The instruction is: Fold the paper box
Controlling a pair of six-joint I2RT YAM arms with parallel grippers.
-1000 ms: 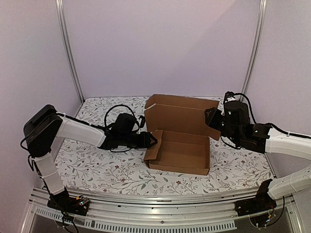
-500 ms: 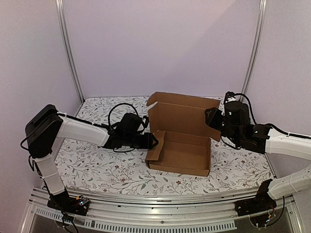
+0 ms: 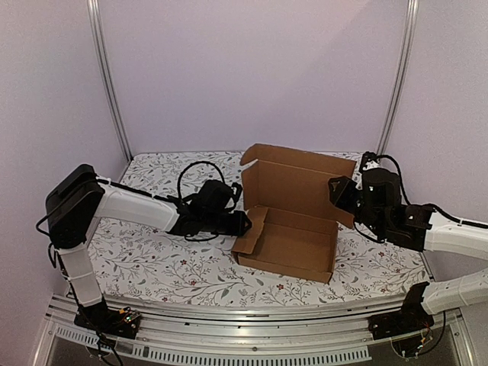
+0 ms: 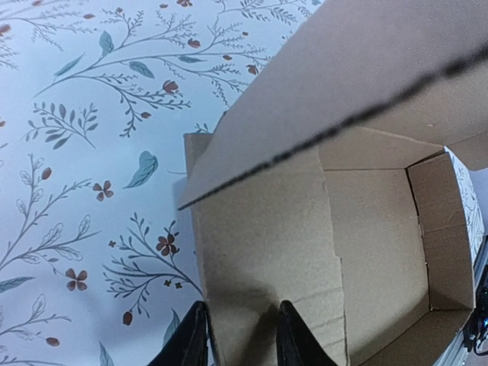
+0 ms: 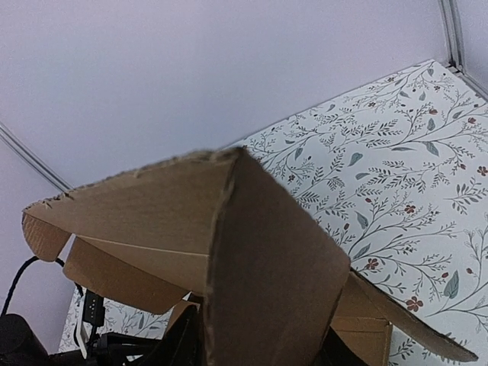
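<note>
The paper box (image 3: 288, 242) is brown cardboard, an open tray with its lid (image 3: 301, 185) standing upright behind it. My left gripper (image 3: 242, 223) is at the tray's left side flap (image 3: 250, 230). In the left wrist view (image 4: 240, 339) its fingers stand apart, one finger (image 4: 189, 339) just outside the flap's edge and the other on the flap's face (image 4: 259, 244). My right gripper (image 3: 343, 200) is at the lid's right end flap. In the right wrist view (image 5: 259, 347) that flap (image 5: 267, 282) fills the space between the spread, mostly hidden fingers.
The box sits on a floral tablecloth (image 3: 168, 263). Lilac walls and metal posts (image 3: 107, 84) close in the back and sides. A metal rail (image 3: 244, 324) runs along the near edge. A black cable (image 3: 194, 171) loops above the left wrist.
The box has slid a little to the right and slightly nearer, with both grippers moving along with it. The lid stands about as upright as before.
</note>
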